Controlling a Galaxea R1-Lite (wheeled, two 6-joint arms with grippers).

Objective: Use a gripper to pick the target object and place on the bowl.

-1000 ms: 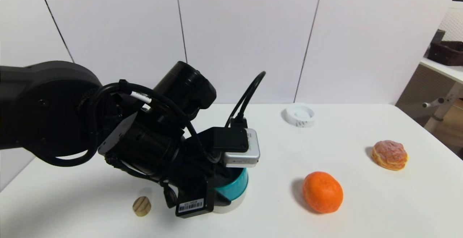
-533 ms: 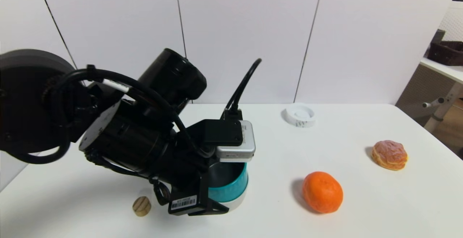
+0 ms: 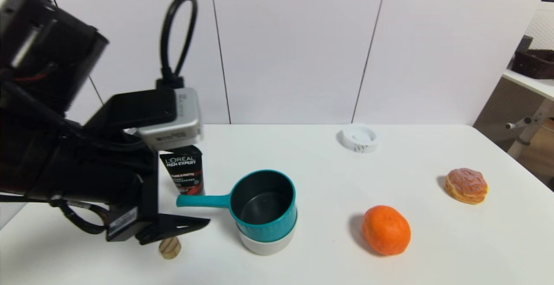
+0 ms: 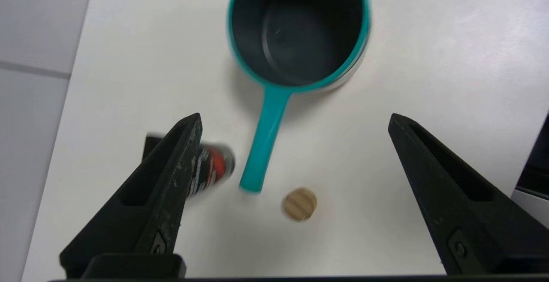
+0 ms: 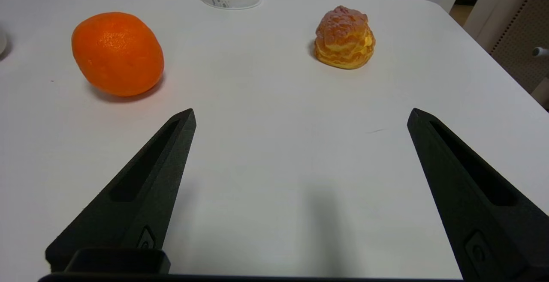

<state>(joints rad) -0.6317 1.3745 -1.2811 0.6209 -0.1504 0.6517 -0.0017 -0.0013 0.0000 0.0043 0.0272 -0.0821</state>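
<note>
The teal saucepan [image 3: 264, 202] sits on top of the off-white bowl [image 3: 266, 244] near the table's front middle, its handle pointing left. In the left wrist view the saucepan [image 4: 296, 29] shows from above, with only a sliver of the bowl [image 4: 349, 78] under it. My left gripper [image 3: 190, 224] is open and empty, raised to the left of the handle [image 4: 294, 121]. My right gripper [image 5: 300, 117] is open and empty, low over bare table to the right; it does not show in the head view.
A black L'Oreal tube [image 3: 184, 170] stands behind the handle. A wooden disc [image 3: 169, 247] lies below my left gripper. An orange fruit [image 3: 385, 229], a cream puff [image 3: 466, 185] and a white roll of tape [image 3: 358, 137] lie to the right.
My left gripper has let go of the saucepan, opened, and pulled back up and to the left. The saucepan stays on the bowl and the tube has come into view.
</note>
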